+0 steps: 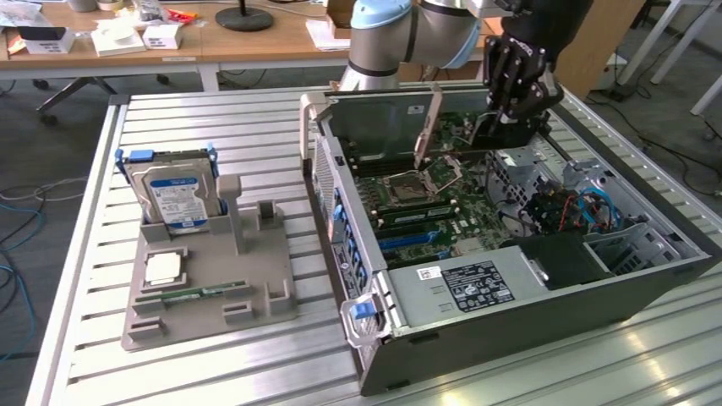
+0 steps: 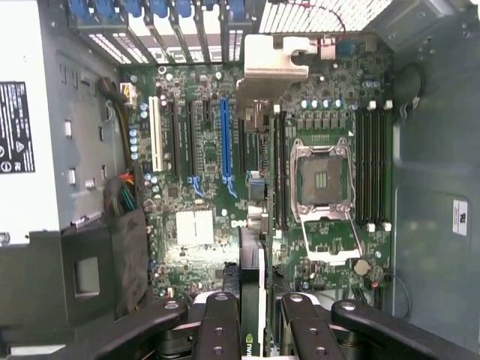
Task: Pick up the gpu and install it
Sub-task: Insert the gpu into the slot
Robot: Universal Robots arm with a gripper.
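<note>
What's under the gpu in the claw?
The motherboard: a blue slot on one side, the processor socket on the other. The strip directly beneath the gpu is covered.

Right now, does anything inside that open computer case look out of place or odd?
The CPU socket stands open and empty, its metal frame flipped back. The gripper holds the gpu above the board, unseated.

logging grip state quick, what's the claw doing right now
claw: closed on the gpu, held over the motherboard
</note>
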